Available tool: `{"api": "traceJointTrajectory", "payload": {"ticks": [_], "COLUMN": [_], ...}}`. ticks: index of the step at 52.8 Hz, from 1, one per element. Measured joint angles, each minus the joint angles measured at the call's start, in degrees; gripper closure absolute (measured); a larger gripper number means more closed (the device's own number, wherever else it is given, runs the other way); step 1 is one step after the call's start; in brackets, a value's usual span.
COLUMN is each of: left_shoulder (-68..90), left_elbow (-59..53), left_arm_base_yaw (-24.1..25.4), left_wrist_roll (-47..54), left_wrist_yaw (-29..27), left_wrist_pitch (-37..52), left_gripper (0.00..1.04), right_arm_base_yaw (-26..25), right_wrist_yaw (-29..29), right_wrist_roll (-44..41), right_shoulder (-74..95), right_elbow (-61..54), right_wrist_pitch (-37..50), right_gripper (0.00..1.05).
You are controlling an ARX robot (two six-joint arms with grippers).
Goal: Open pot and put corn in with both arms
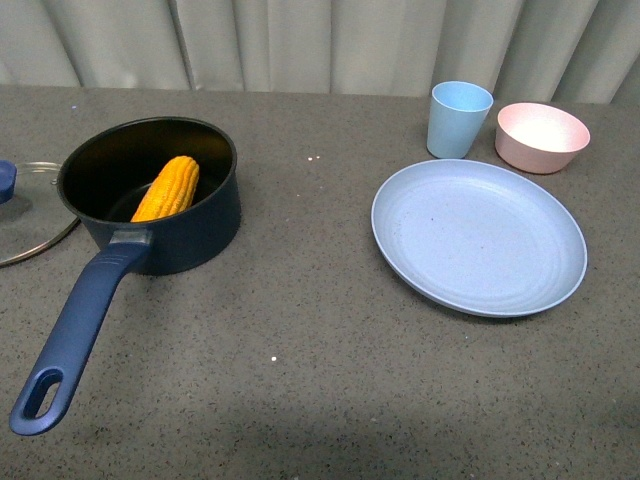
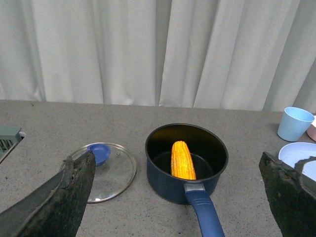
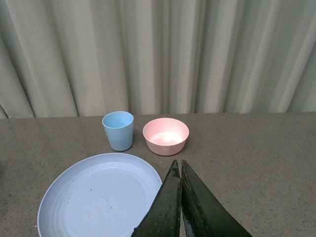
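Note:
The dark navy pot [image 1: 195, 225] stands open at the left of the table, its long handle [image 1: 75, 330] pointing toward the near edge. The yellow-orange corn [image 1: 168, 188] lies inside it, and shows in the left wrist view [image 2: 182, 160] inside the pot [image 2: 165, 185] too. The glass lid [image 1: 25, 225] with its blue knob [image 1: 5, 180] lies flat on the table left of the pot; it also shows in the left wrist view [image 2: 111, 173]. Neither arm shows in the front view. My left gripper [image 2: 177, 182] is open and empty, back from the pot. My right gripper [image 3: 177, 165] is shut and empty.
A large light blue plate [image 1: 478, 235] lies at the right, with a light blue cup [image 1: 458, 120] and a pink bowl [image 1: 542, 137] behind it. These also show in the right wrist view: plate [image 3: 96, 197], cup [image 3: 118, 131], bowl [image 3: 166, 136]. A curtain hangs behind the table.

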Motion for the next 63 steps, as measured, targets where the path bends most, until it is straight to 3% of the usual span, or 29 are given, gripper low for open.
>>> {"api": "traceJointTrajectory", "payload": {"ticks": [19,63], "left_shoulder": [0.0,0.0], "left_elbow": [0.0,0.0], "left_arm_base_yaw": [0.0,0.0], "left_wrist_roll": [0.0,0.0], "left_wrist_yaw": [0.0,0.0], "left_wrist_pitch": [0.0,0.0], "left_gripper": [0.06,0.06], "right_arm_base_yaw": [0.0,0.0], "right_wrist_yaw": [0.0,0.0], "right_wrist_roll": [0.0,0.0], "right_shoulder": [-15.9,-33.9], "right_elbow": [-0.7,-0.7], "right_wrist_pitch": [-14.2,-31.7], "right_gripper": [1.04,1.04]}}
